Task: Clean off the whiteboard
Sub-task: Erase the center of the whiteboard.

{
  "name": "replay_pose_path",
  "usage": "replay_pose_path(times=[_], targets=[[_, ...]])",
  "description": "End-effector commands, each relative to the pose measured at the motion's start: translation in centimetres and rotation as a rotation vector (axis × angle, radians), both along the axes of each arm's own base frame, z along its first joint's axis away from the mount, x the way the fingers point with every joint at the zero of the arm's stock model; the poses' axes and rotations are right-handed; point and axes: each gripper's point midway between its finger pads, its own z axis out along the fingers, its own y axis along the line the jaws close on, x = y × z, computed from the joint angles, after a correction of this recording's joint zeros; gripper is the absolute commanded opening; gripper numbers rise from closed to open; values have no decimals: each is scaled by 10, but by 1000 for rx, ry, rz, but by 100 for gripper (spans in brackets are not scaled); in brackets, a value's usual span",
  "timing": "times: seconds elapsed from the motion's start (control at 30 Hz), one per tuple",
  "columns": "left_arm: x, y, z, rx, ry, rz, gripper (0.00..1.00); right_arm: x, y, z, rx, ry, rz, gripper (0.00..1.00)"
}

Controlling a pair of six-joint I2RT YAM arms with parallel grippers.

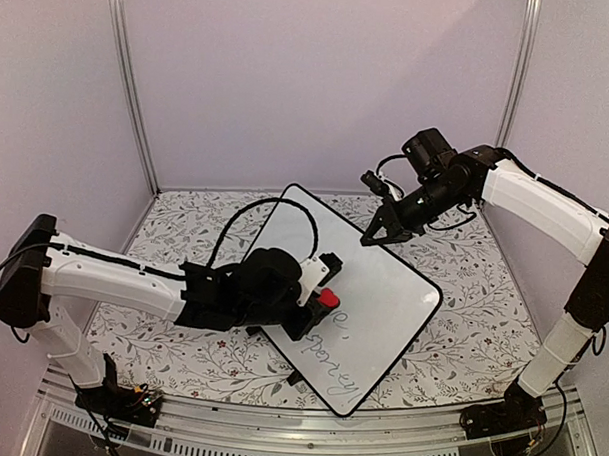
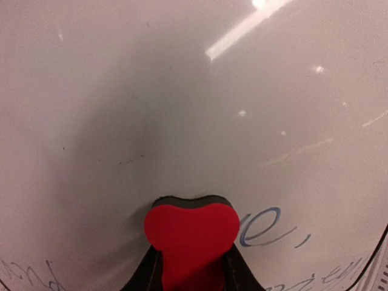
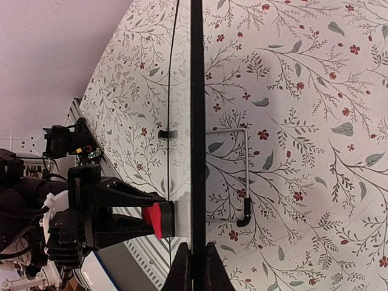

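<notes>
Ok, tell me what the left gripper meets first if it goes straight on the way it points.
The large white black-rimmed whiteboard: the left gripper points into its face, and the red eraser block it holds seems already pressed there.

Small red eraser block (image 2: 191, 242) w/ dark felt base; floral-print tabletop (image 1: 481, 324), red berries & grey leaves; plain lilac walls (image 1: 319, 88).

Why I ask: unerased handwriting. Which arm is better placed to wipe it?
Left: the left gripper holds the red eraser on the whiteboard beside the handwriting; the right gripper pinches the rim.
</notes>
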Motion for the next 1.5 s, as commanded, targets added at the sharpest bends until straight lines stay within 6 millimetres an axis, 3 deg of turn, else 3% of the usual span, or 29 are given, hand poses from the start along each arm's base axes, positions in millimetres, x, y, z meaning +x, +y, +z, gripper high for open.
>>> replay_pose_path(times=[0.0, 0.5, 0.67, 0.8, 0.97, 1.2, 1.33, 1.47], targets=[[-7, 19, -47, 74, 86, 10, 0, -10, 15, 1, 24, -1, 61, 0], [-32, 48, -81, 128, 167, 31, 0, -9, 16, -1, 19, 2, 61, 0], [-38, 54, -82, 130, 172, 33, 0, -9, 15, -1, 20, 0, 60, 0], [-36, 54, -67, 101, 145, 45, 0, -9, 16, 0, 21, -1, 61, 0], [-29, 43, -33, 39, 82, 40, 0, -9, 15, 0, 21, -3, 60, 0], [-21, 10, 17, -44, -2, -20, 0, -9, 15, 1, 22, -4, 60, 0], [-20, -7, 27, -53, -22, -59, 0, -9, 15, 1, 21, -4, 61, 0], [-19, -19, 21, -29, -23, -73, 0, -9, 15, 1, 21, -5, 59, 0]])
